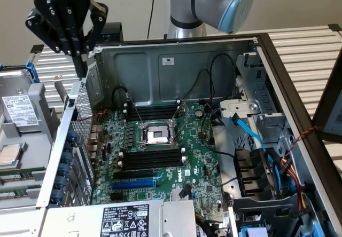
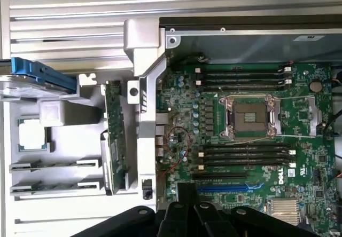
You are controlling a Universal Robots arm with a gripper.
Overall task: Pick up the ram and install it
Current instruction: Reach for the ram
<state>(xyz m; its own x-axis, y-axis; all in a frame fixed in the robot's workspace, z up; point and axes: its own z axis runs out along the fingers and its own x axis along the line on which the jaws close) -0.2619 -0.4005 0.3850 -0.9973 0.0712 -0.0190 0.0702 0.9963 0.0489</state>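
The ram (image 2: 115,135) is a long green stick standing on edge in the grey parts tray (image 2: 64,215), just outside the computer case's wall. My gripper (image 2: 187,194) hangs above the case's edge with its black fingers together and nothing between them. In the exterior view the gripper (image 1: 80,55) is high at the left, over the case's side wall. Black memory slots (image 2: 243,154) lie on either side of the processor socket (image 2: 248,117) on the green motherboard (image 1: 160,162). Those slots (image 1: 152,157) look unfilled.
The tray holds a hard drive with a blue bracket (image 2: 37,77) and a processor chip (image 2: 32,135). The case's metal walls (image 1: 160,71) rise around the board. A drive cage with blue and black cables (image 1: 256,157) stands at the exterior view's right. A power supply (image 1: 128,218) sits in front.
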